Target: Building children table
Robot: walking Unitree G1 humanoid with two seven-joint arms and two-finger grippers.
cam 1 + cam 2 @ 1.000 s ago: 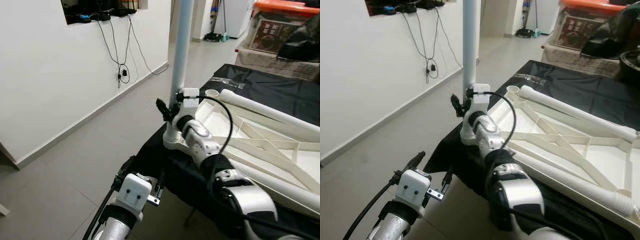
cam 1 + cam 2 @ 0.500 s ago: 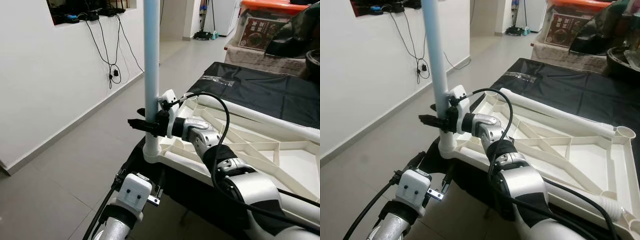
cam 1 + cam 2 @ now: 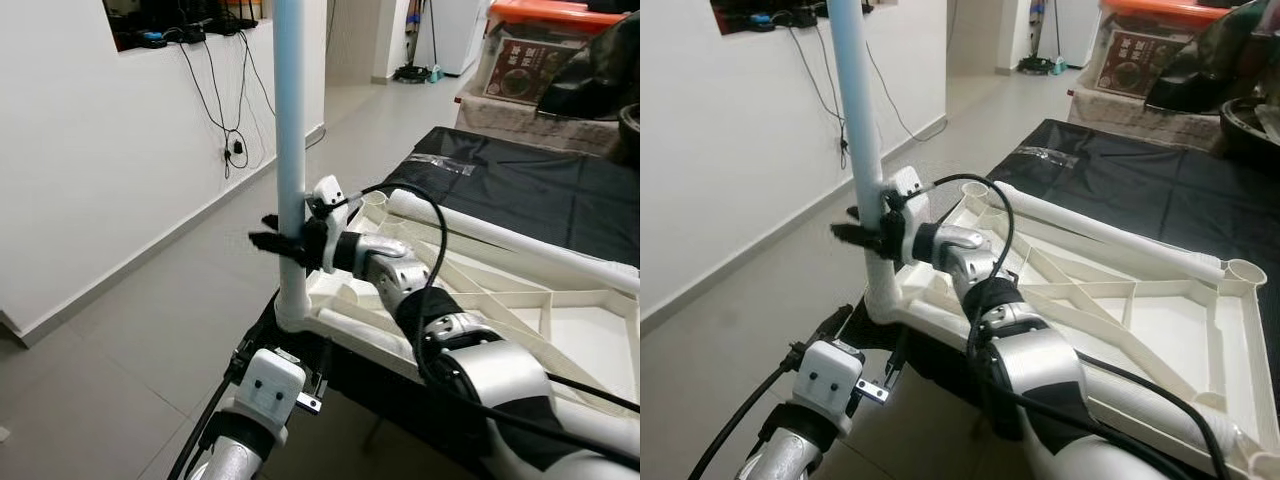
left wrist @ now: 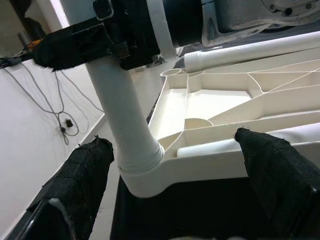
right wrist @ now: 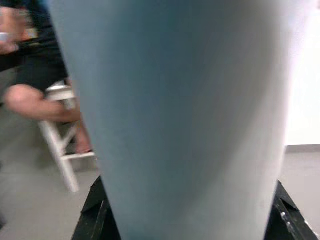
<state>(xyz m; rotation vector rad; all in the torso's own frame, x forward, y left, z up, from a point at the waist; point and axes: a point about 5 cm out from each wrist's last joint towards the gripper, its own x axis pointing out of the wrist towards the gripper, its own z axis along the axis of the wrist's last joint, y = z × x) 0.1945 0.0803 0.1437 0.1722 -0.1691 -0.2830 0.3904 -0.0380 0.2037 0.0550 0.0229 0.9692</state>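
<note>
You're in the leg-fitting step: the inverted white table top [image 3: 1160,330] lies ribs-up on the black-covered bench [image 3: 1160,190], and one pale tubular leg [image 3: 290,150] stands upright in the near corner socket [image 4: 142,177]. Whether it is fully seated can't be read from here; I'd judge the next move is to turn the leg about its axis to screw it in, keeping it vertical, then release and go for another leg.

The top is off-white moulded plastic with diagonal bracing ribs and round sockets at the corners. A second leg [image 3: 1110,235] lies along its far side.

Your right tool [image 3: 283,243] is clamped around the standing leg a little above the socket, its black fingers closed on the tube. Your left tool [image 4: 175,170] waits low, just under the bench corner, its fingers [image 4: 82,172] spread wide and holding nothing.
</note>
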